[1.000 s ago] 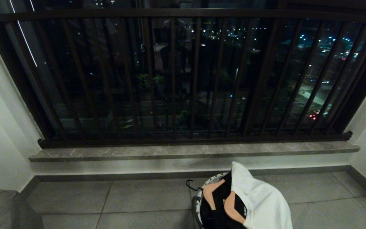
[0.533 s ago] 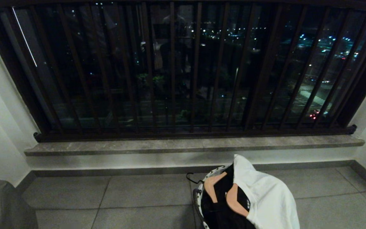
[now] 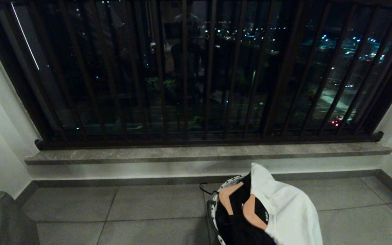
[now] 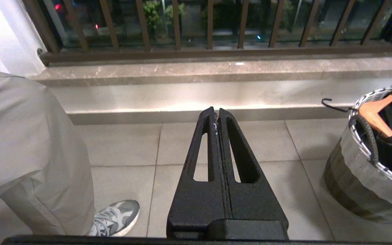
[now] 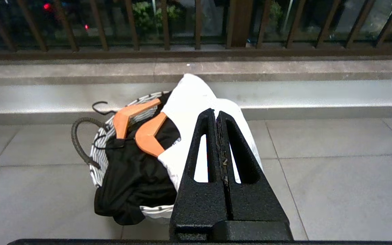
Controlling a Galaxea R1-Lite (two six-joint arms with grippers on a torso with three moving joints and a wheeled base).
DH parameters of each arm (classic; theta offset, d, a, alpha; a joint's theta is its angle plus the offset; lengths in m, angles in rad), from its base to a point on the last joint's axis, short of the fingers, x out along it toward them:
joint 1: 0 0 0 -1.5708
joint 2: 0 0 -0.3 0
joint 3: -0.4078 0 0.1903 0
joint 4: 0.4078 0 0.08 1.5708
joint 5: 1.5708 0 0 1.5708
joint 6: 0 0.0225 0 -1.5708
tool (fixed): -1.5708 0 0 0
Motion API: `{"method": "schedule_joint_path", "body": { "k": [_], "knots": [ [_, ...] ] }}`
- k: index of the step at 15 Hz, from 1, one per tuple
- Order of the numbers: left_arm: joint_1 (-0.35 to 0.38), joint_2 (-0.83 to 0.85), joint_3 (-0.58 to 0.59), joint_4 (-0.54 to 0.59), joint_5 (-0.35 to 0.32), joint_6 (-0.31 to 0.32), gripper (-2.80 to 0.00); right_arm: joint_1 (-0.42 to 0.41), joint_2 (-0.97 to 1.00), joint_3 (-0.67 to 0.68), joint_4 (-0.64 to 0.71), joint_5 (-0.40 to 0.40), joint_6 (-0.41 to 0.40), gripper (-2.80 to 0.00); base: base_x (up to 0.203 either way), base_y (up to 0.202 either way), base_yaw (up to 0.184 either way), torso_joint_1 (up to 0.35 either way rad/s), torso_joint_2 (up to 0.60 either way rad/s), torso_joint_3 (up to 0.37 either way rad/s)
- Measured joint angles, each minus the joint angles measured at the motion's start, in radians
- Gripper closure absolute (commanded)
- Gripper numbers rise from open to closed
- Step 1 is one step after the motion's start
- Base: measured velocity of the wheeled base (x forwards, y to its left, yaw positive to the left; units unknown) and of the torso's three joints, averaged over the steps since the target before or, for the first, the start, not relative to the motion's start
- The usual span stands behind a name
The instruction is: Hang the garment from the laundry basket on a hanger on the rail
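While closed, both end effectors [image 4: 216, 114] [image 5: 215, 115] point forward

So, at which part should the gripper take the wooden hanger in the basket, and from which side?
Probably at the upper wooden arm of the hanger, coming from above: it lies bare across the rim of the laundry basket, while the lower arm rests against the black garment and the white garment.

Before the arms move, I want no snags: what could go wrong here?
The hangers lie tangled among the black garment in the basket, so one pull may drag out several things. The white garment droops over the rim and could slide off. A person stands close on the left.
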Motion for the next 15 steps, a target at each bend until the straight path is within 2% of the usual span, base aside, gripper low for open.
{"method": "schedule_joint_path", "body": {
  "k": [7,15],
  "knots": [
    [0.000,0.000,0.000,0.000,0.000,0.000,0.00,0.000,0.000,0.000,0.001,0.000,-0.001,0.00,0.000,0.000,0.000,0.003,0.00,-0.188],
    [0.000,0.000,0.000,0.000,0.000,-0.002,0.00,0.000,0.000,0.000,0.000,0.009,-0.040,0.00,0.000,0.000,0.000,0.004,0.00,-0.202]
  ]
}}
